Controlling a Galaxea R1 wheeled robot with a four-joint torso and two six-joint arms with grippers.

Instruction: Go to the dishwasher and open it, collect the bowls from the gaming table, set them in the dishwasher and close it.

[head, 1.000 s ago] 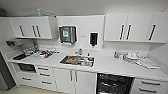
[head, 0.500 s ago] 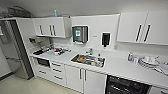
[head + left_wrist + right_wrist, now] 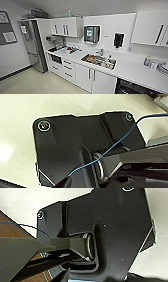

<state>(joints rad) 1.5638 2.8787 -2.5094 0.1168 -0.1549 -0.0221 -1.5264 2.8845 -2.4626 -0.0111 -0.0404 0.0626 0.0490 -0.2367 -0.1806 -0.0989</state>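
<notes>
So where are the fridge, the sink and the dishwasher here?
fridge [image 3: 31,45]: head view, on its steel door.
sink [image 3: 98,60]: head view, on the basin full of dishes.
dishwasher [image 3: 130,88]: head view, on its dark front under the counter.

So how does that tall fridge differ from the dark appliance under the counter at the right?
The fridge is tall, steel-grey and stands on the floor at the counter's left end. The dishwasher is low, dark-fronted and built in beneath the countertop, right of the sink. Both look shut.
</notes>
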